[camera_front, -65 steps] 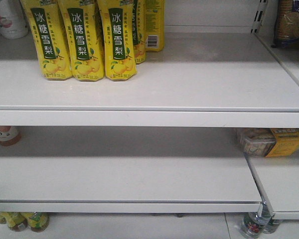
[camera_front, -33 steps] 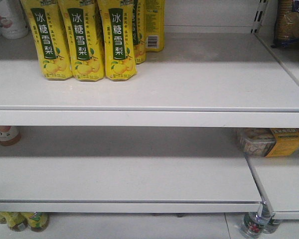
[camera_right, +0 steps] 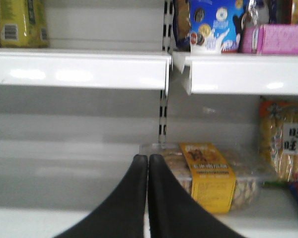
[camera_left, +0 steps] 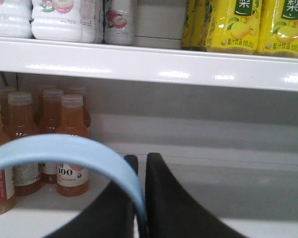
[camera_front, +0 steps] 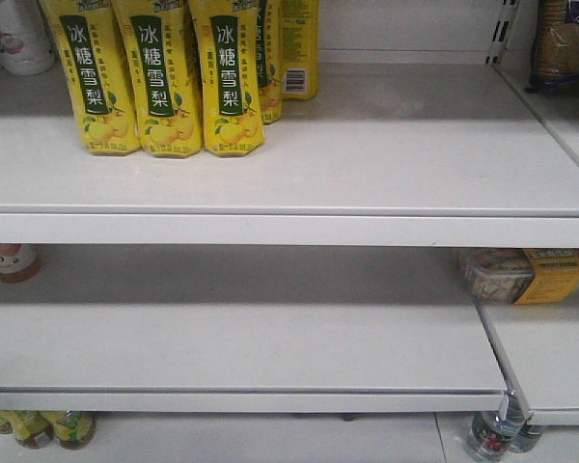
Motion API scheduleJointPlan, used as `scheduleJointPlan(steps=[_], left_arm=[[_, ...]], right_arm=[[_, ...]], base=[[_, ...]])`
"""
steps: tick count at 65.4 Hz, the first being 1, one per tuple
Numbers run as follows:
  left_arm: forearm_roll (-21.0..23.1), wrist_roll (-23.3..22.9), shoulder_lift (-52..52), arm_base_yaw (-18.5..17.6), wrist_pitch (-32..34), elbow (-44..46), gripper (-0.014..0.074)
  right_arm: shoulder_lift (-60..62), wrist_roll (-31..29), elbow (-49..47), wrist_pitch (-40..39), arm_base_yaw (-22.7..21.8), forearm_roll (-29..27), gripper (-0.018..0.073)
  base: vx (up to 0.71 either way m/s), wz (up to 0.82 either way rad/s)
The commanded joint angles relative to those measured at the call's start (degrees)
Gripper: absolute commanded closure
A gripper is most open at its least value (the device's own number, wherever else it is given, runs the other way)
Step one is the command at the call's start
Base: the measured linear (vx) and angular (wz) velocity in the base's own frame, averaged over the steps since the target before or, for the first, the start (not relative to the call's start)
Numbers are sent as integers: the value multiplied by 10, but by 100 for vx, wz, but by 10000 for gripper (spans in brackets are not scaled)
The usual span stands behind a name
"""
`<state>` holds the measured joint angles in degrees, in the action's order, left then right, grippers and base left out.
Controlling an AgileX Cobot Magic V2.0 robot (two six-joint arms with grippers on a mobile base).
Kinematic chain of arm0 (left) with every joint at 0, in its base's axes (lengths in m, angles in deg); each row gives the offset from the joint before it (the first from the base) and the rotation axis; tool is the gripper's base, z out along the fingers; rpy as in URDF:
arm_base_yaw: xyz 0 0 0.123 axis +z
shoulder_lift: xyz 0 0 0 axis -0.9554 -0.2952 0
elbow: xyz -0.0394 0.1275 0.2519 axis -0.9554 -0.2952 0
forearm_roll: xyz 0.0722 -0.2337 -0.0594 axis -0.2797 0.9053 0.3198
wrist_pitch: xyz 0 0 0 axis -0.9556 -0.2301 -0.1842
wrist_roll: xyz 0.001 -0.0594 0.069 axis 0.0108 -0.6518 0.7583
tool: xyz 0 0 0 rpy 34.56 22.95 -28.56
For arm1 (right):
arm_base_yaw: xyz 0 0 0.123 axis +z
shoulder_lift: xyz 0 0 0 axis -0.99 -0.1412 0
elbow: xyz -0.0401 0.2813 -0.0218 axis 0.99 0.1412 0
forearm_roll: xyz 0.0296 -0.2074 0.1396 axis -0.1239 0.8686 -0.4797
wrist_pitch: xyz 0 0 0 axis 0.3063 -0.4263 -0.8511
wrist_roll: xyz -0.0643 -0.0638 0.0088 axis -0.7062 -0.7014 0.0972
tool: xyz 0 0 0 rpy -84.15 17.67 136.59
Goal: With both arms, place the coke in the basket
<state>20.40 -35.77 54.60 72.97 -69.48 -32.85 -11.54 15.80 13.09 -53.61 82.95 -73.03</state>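
Observation:
In the left wrist view a light blue flat handle of the basket [camera_left: 64, 148] arcs up from the lower left and runs down between the black fingers of my left gripper [camera_left: 141, 161], which is shut on it. The rest of the basket is out of view. My right gripper [camera_right: 148, 159] is shut with its two black fingers pressed together and nothing between them, facing a middle shelf. The coke is not in any view. Neither arm shows in the front view.
White shelves [camera_front: 289, 227] fill the front view, with yellow pear-drink bottles [camera_front: 154, 77] on the upper one. Orange juice bottles [camera_left: 69, 124] stand left of the left gripper, white peach-drink bottles [camera_left: 64, 20] above them. A clear box with a yellow label [camera_right: 208, 178] lies just right of the right gripper.
A small dark shape at the bottom right corner of the front view has slipped out of sight. The shelves and goods look the same.

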Motion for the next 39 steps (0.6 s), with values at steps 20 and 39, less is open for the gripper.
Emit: scheduleJointPlan(steps=[20, 39], left_arm=[[-29, 23, 12, 0, 78, 17, 603], [-29, 23, 12, 0, 78, 17, 603]], right_arm=[[7, 79, 5, 1, -3, 20, 565], [7, 93, 5, 1, -4, 51, 565]], base=[[0, 0], [0, 0]])
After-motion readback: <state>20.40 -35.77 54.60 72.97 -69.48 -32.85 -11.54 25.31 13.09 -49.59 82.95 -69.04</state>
